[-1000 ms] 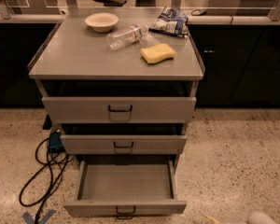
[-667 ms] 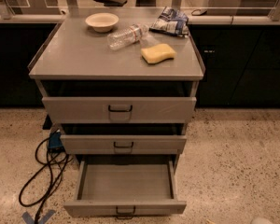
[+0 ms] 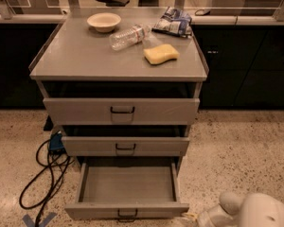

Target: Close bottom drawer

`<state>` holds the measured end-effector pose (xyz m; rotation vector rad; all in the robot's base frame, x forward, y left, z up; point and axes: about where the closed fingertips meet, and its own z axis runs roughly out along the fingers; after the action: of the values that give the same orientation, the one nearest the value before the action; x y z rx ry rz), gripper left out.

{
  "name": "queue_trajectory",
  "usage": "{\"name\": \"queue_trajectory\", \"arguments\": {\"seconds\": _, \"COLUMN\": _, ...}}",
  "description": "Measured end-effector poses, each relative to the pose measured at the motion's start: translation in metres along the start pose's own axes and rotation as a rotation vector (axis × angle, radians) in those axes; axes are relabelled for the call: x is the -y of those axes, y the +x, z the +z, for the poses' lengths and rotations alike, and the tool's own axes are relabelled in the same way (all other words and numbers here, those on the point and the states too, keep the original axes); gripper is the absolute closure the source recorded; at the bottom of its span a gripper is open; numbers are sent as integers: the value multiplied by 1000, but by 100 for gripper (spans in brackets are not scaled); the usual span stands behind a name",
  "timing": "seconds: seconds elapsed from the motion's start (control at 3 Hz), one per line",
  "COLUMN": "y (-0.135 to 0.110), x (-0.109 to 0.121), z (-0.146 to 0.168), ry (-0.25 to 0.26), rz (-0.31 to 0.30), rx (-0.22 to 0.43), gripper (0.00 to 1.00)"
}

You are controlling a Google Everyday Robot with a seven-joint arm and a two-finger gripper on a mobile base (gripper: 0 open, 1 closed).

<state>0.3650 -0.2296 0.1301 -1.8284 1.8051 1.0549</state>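
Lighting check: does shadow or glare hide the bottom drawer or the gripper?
Camera view: warm, dim light, no hard glare on the cabinet top. Camera view: deep shadow sits above the upper two drawers, but the tray floor of the open bottom drawer reads plainly. Camera view: the pale gripper, in the lower right corner, is well lit, partly cut by the edge.

Smooth white plastic tool point(image 3: 229, 211), lower right

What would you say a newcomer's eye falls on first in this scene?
The bottom drawer stands pulled far out at the foot of the grey cabinet. On the cabinet's top lie a yellow sponge, a clear bottle on its side, a pale bowl and a snack bag. The robot's white claw shows at the lower right corner, apart from the drawer.
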Motion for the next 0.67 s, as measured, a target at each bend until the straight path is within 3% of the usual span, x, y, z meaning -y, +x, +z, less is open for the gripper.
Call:
{"name": "queue_trajectory", "arguments": {"seconds": 0.33, "y": -25, "x": 23, "z": 15, "ry": -59, "rz": -59, "rx": -12, "gripper": 0}}
{"name": "queue_trajectory", "arguments": {"seconds": 0.67, "y": -25, "x": 22, "z": 16, "ry": -60, "rz": -58, "rx": -11, "gripper": 0}}
